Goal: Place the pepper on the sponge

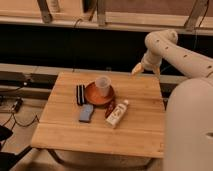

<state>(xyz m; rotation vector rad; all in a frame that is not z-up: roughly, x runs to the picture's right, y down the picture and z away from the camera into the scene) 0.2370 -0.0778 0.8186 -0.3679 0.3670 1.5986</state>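
the white, rounded robot arm (187, 62) reaches in from the near right toward the far side. its perforated wrist (160, 41) bends downward, and the pale two-finger gripper (146, 70) hangs below, tan fingers (136, 69) spread apart, gripping nothing.

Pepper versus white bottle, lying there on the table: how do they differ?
The pepper is dark red and glossy; the white bottle is pale. The pepper is shorter and thinner than the white bottle. The pepper lies nearer the plate, the white bottle beyond it. Both lie flat, side by side, on the table. The gripper hovers near the table's far edge, fingers open, holding neither.
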